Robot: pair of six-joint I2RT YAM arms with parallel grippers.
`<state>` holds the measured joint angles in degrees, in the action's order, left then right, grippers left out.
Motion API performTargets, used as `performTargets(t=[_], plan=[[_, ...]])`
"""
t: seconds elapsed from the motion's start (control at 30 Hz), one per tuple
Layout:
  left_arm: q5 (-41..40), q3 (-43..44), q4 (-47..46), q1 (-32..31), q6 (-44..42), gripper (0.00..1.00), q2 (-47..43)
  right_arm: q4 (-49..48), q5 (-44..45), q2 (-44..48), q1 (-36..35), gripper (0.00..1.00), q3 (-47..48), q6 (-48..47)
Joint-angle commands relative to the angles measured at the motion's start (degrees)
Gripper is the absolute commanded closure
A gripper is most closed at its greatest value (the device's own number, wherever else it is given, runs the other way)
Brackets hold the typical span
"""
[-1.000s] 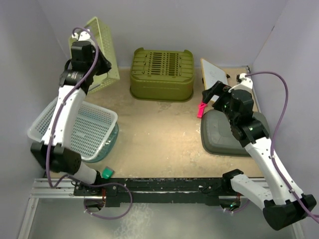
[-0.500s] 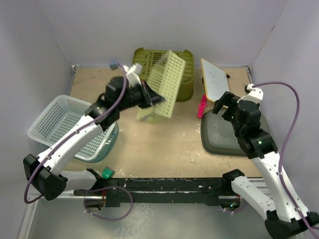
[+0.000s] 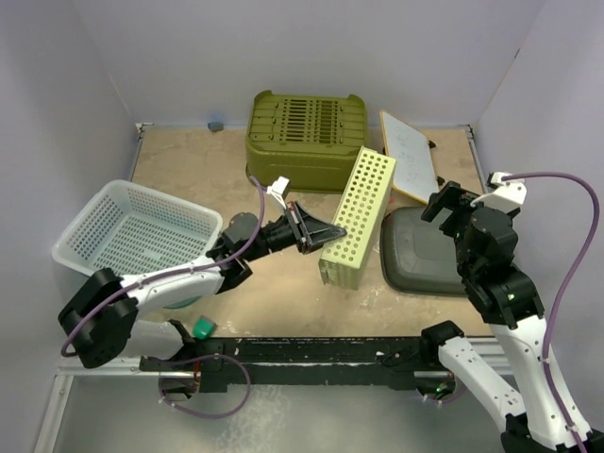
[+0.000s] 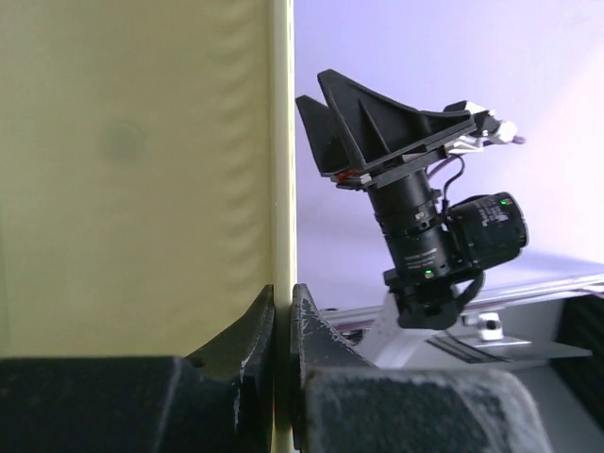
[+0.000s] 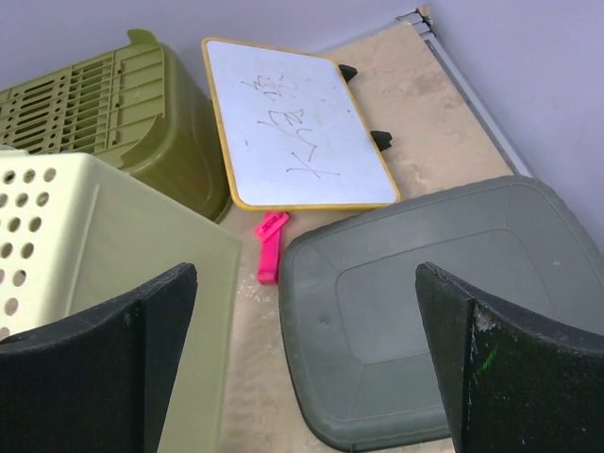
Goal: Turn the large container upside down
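The left gripper [image 4: 281, 302] is clamped on the thin wall of the yellow basket [image 3: 359, 217], which is tipped up on edge just in front of the olive crate [image 3: 307, 140], toward its right corner. I cannot tell whether its lower edge touches the table. The right gripper [image 5: 304, 283] is spread wide and holds nothing, hovering over the grey lid [image 3: 425, 255] in front and to the right of the crate.
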<state>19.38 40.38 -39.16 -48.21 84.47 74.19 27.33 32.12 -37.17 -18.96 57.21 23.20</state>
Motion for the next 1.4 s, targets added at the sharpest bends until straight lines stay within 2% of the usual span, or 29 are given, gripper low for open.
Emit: performTargets(t=[0.0,0.2,0.37,0.53,0.57,0.63,0.7,0.8,0.9,0.97,1.07,1.2,1.37], plan=[[-1.4,-5.8,-29.3,-0.5,13.6,1.0,4.6,-0.8,1.1,0.1,-0.1,0.01,1.0,-1.2],[-5.5,-13.6,-47.9,-0.5,21.5,1.0,13.8,-0.5,0.4,-0.3,-0.1,0.01,0.8,-0.8],[-7.1,-18.5,-51.0,-0.5,22.2,1.0,18.1,-0.6,0.1,-0.5,-0.1,0.01,0.5,-1.1],[-10.3,-23.6,-50.6,-0.2,22.3,0.99,18.5,-0.3,-0.4,-0.7,-0.1,0.01,-0.4,-0.9],[-10.6,-24.4,-50.1,-0.1,22.1,0.94,18.3,-0.2,-0.7,-0.8,-0.1,0.01,-0.5,-0.8],[-10.8,-25.7,-46.8,0.3,20.5,0.77,17.1,-0.2,-1.1,-1.0,-0.1,0.01,-0.8,-0.7],[-10.7,-26.3,-40.3,0.5,17.5,0.62,14.8,-0.3,-1.5,-1.2,-0.1,0.01,-1.2,-0.5],[-10.7,-23.9,-19.5,1.0,9.1,0.48,8.2,-0.4,-2.0,-1.6,-0.1,0.01,-1.5,-0.5],[-15.3,-14.6,11.7,1.1,-3.9,0.36,0.4,-0.3,-2.2,-2.1,-0.1,0.0,-1.6,-0.5],[-22.0,-5.8,33.2,1.1,-13.8,0.28,-2.5,-0.2,-2.4,-2.3,-0.1,0.0,-1.6,-0.5],[-31.7,6.3,55.5,1.1,-23.6,0.21,-2.6,-0.5,-2.6,-2.4,-0.1,0.0,-1.9,-0.4],[-41.7,17.9,72.9,1.0,-31.3,0.21,0.4,-0.9,-3.2,-2.6,-0.1,0.0,-2.5,0.0],[-50.1,26.1,81.7,1.0,-37.7,0.21,3.2,-1.1,-3.3,-3.1,-0.1,0.0,-2.6,0.2]])
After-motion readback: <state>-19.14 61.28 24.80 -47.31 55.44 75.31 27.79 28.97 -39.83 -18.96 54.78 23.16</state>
